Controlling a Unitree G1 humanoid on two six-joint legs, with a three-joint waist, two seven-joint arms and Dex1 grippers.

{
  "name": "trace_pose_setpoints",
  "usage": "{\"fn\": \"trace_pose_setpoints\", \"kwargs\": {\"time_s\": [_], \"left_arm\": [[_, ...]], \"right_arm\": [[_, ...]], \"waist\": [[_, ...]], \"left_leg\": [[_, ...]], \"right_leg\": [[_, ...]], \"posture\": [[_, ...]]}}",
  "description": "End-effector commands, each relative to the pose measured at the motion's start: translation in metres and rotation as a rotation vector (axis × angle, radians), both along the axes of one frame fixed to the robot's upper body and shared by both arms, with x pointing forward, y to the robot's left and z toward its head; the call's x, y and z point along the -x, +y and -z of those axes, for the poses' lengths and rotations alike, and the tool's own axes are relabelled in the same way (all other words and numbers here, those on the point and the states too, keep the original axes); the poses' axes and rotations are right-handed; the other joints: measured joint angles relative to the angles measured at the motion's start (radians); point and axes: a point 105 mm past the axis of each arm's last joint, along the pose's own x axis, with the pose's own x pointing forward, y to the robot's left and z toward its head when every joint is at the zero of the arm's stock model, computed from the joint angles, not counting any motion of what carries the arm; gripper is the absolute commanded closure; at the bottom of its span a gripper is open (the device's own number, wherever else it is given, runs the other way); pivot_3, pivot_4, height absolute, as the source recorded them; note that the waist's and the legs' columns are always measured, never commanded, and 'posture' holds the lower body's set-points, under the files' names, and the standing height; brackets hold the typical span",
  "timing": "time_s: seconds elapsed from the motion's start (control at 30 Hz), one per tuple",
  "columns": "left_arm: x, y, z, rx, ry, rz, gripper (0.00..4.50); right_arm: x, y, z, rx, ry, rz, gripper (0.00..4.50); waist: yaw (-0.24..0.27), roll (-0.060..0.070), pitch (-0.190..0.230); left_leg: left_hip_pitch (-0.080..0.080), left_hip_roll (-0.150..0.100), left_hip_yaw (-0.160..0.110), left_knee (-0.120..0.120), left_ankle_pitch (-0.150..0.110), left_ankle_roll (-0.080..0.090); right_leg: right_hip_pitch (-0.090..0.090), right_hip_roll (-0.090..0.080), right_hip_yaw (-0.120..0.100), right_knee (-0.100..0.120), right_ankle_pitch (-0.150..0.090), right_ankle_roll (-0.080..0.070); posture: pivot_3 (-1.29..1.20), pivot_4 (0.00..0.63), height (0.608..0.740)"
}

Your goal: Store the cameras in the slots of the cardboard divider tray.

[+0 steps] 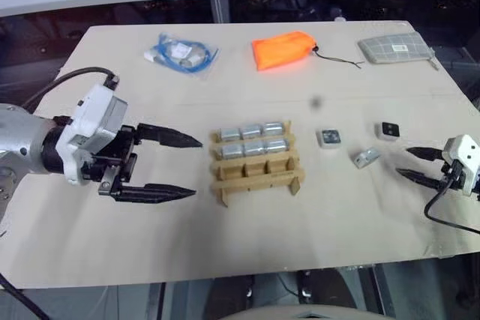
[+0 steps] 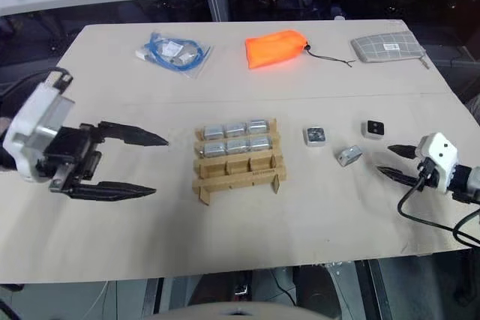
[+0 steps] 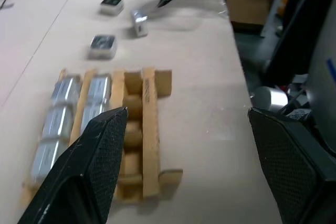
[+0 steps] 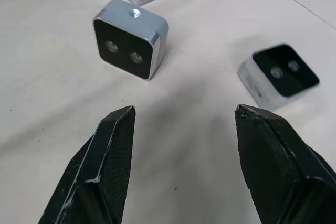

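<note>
Bench (image 1: 150, 222): pale board top, carries everything listed here
Cardboard divider tray (image 1: 256, 175): one, tan slat grid, mid-bench, between the two arms, three rows of three slots
Cameras in tray (image 1: 253, 139): six counted, silver-grey blocks, filling the far row and the middle row; the near row of three slots stands open
Cameras loose (image 1: 329, 138): three counted, on the bare bench to the right of the tray, well apart from it
Loose one, nearest tray: lies flat, dark square face up
Loose two (image 1: 388, 130): farther right, black face up, white rim
Loose three (image 1: 367, 157): tipped on an edge, silver side showing, just in front of the right arm's fingertips
Total cameras: nine
Left gripper (image 1: 184, 166): one, left of the tray, above the bench, points right toward the tray; jaws spread wide, nothing between them
Right gripper (image 1: 414, 164): one, at the right edge, points left at the loose cameras; jaws spread, nothing between them
Far edge, other items: three counted; blue cable bag (image 1: 180, 54), orange drawstring bag (image 1: 283, 49), grey checked pouch (image 1: 395, 48)
</note>
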Motion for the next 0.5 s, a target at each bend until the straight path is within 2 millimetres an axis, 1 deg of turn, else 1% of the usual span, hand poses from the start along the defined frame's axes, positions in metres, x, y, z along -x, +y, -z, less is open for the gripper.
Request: {"fn": "trace_pose_setpoints", "kwargs": {"time_s": [0.03,0.17,0.27,0.37,0.5], "left_arm": [[0.005,-0.009,-0.009,-0.006,-0.026,0.058,0.7],[0.008,-0.012,-0.013,-0.004,-0.027,0.076,0.7],[0.006,-0.01,-0.012,-0.009,-0.027,0.071,0.7],[0.005,-0.009,-0.01,-0.016,-0.031,0.065,0.7],[0.005,-0.005,-0.009,-0.019,-0.038,0.043,0.7]], "right_arm": [[-0.01,-0.017,-0.013,0.046,-0.03,0.052,1.5],[-0.029,-0.021,-0.026,-0.037,-0.084,0.139,1.5],[-0.05,-0.02,-0.035,-0.104,-0.119,0.237,1.5],[-0.072,-0.017,-0.04,-0.186,-0.129,0.354,1.5],[-0.09,0.001,-0.04,-0.28,-0.087,0.447,1.5]], "waist": [[0.0,0.0,0.001],[0.0,0.0,0.001],[-0.004,0.0,0.001],[-0.005,0.0,0.001],[-0.001,0.001,0.002]], "left_leg": [[0.0,0.0,0.001,0.0,0.0,0.0],[0.0,0.0,0.001,0.0,0.001,-0.001],[0.0,0.0,0.001,0.0,0.001,-0.001],[0.0,0.0,0.002,0.0,0.001,-0.001],[-0.001,0.0,0.002,0.0,0.001,-0.002]], "right_leg": [[0.0,0.0,0.0,0.0,0.0,0.0],[0.0,0.0,0.001,0.0,0.0,0.0],[-0.001,0.0,0.001,0.0,0.0,0.0],[-0.001,0.0,0.002,0.0,0.0,0.0],[-0.001,0.0,0.002,0.0,0.0,0.0]], "posture": [[0.0,0.15,0.74],[0.0,0.15,0.74],[0.0,0.15,0.74],[0.0,0.15,0.74],[0.0,0.15,0.74]]}}
